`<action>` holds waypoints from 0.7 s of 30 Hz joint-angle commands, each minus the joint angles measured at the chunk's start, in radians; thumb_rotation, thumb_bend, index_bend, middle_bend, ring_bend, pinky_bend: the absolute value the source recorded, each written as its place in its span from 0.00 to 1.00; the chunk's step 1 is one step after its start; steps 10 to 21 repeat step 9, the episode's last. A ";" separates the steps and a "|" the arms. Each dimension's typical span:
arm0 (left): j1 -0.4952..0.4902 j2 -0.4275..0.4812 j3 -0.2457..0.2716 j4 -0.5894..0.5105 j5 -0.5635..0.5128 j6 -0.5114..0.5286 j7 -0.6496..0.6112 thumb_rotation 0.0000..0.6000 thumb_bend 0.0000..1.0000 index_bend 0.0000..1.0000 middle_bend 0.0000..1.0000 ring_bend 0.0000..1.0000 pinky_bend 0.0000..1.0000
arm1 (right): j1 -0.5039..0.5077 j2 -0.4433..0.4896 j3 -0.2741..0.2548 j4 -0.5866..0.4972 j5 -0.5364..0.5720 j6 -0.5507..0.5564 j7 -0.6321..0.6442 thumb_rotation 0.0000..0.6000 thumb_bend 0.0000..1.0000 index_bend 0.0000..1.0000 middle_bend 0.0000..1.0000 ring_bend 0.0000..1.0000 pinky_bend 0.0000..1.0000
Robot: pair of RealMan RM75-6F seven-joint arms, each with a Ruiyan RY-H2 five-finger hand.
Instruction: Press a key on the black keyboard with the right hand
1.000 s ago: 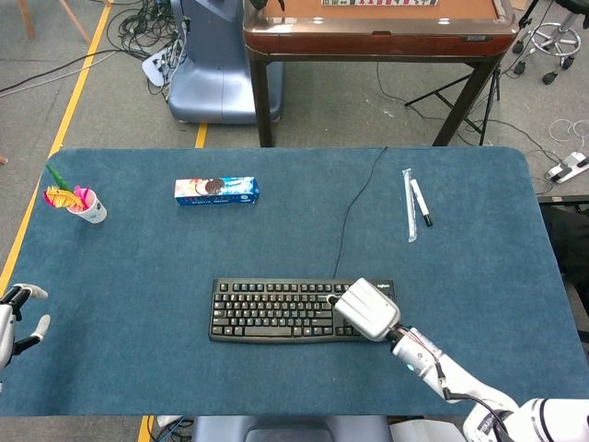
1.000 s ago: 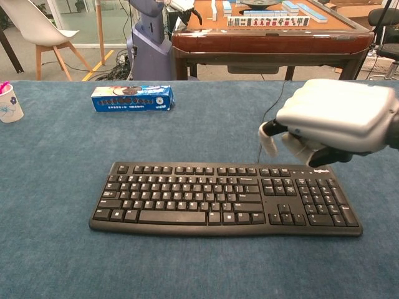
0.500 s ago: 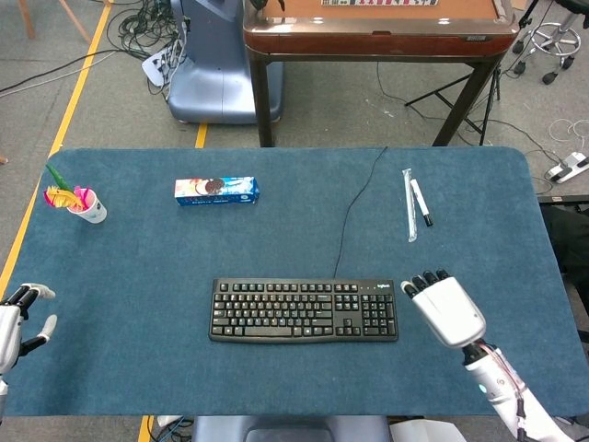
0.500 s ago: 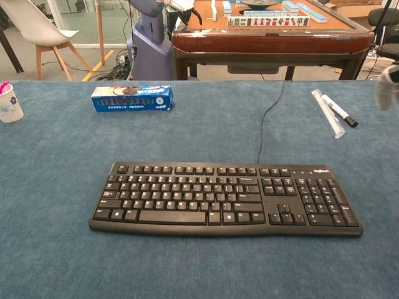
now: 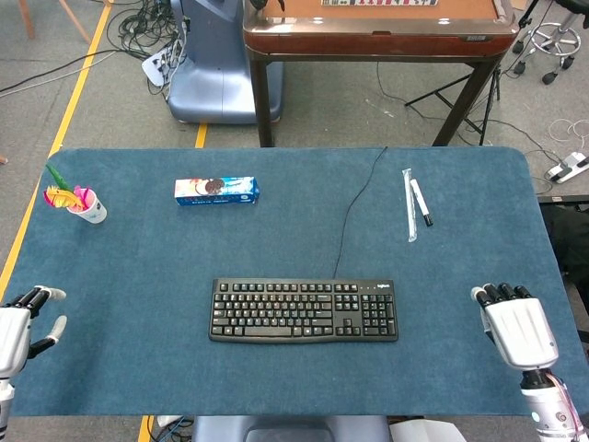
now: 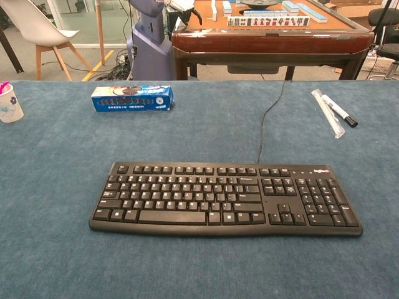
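Note:
The black keyboard (image 5: 304, 310) lies flat in the middle of the blue table, its cable running to the far edge; the chest view shows the keyboard (image 6: 225, 198) with nothing over it. My right hand (image 5: 518, 329) hovers near the table's right front corner, well to the right of the keyboard, palm down with fingers curled and holding nothing. My left hand (image 5: 18, 324) sits at the left front edge, fingers apart and empty. Neither hand appears in the chest view.
A blue biscuit box (image 5: 216, 191) lies at the back left and a cup (image 5: 88, 207) with colourful items stands near the left edge. A marker (image 5: 421, 203) and a clear tube (image 5: 408, 204) lie at the back right. A wooden table (image 5: 377, 37) stands behind.
My right hand has lifted off the keyboard's right part and swung far to the right, out of the chest view. The left hand has shifted slightly.

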 commanded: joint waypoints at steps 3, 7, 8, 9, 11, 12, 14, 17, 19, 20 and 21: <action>0.000 -0.004 -0.003 0.004 -0.003 0.004 -0.002 1.00 0.28 0.43 0.44 0.54 0.78 | -0.052 -0.014 0.030 0.076 0.022 0.032 0.118 1.00 0.72 0.45 0.50 0.44 0.55; -0.001 -0.010 -0.005 0.011 0.000 0.007 -0.005 1.00 0.28 0.43 0.44 0.54 0.78 | -0.056 -0.005 0.042 0.088 0.006 0.026 0.157 1.00 0.72 0.45 0.50 0.44 0.55; -0.002 -0.012 -0.006 0.013 0.002 0.008 -0.006 1.00 0.28 0.43 0.44 0.54 0.78 | -0.057 -0.003 0.044 0.090 0.007 0.019 0.164 1.00 0.72 0.45 0.50 0.44 0.55; -0.001 -0.013 -0.007 0.015 0.003 0.012 -0.007 1.00 0.28 0.43 0.44 0.54 0.78 | -0.056 0.000 0.046 0.092 0.009 0.008 0.170 1.00 0.72 0.45 0.50 0.44 0.55; -0.001 -0.013 -0.007 0.015 0.003 0.012 -0.007 1.00 0.28 0.43 0.44 0.54 0.78 | -0.056 0.000 0.046 0.092 0.009 0.008 0.170 1.00 0.72 0.45 0.50 0.44 0.55; -0.001 -0.013 -0.007 0.015 0.003 0.012 -0.007 1.00 0.28 0.43 0.44 0.54 0.78 | -0.056 0.000 0.046 0.092 0.009 0.008 0.170 1.00 0.72 0.45 0.50 0.44 0.55; -0.001 -0.013 -0.007 0.015 0.003 0.012 -0.007 1.00 0.28 0.43 0.44 0.54 0.78 | -0.056 0.000 0.046 0.092 0.009 0.008 0.170 1.00 0.72 0.45 0.50 0.44 0.55; -0.001 -0.013 -0.007 0.015 0.003 0.012 -0.007 1.00 0.28 0.43 0.44 0.54 0.78 | -0.056 0.000 0.046 0.092 0.009 0.008 0.170 1.00 0.72 0.45 0.50 0.44 0.55; -0.001 -0.013 -0.007 0.015 0.003 0.012 -0.007 1.00 0.28 0.43 0.44 0.54 0.78 | -0.056 0.000 0.046 0.092 0.009 0.008 0.170 1.00 0.72 0.45 0.50 0.44 0.55; -0.001 -0.013 -0.007 0.015 0.003 0.012 -0.007 1.00 0.28 0.43 0.44 0.54 0.78 | -0.056 0.000 0.046 0.092 0.009 0.008 0.170 1.00 0.72 0.45 0.50 0.44 0.55; -0.001 -0.013 -0.007 0.015 0.003 0.012 -0.007 1.00 0.28 0.43 0.44 0.54 0.78 | -0.056 0.000 0.046 0.092 0.009 0.008 0.170 1.00 0.72 0.45 0.50 0.44 0.55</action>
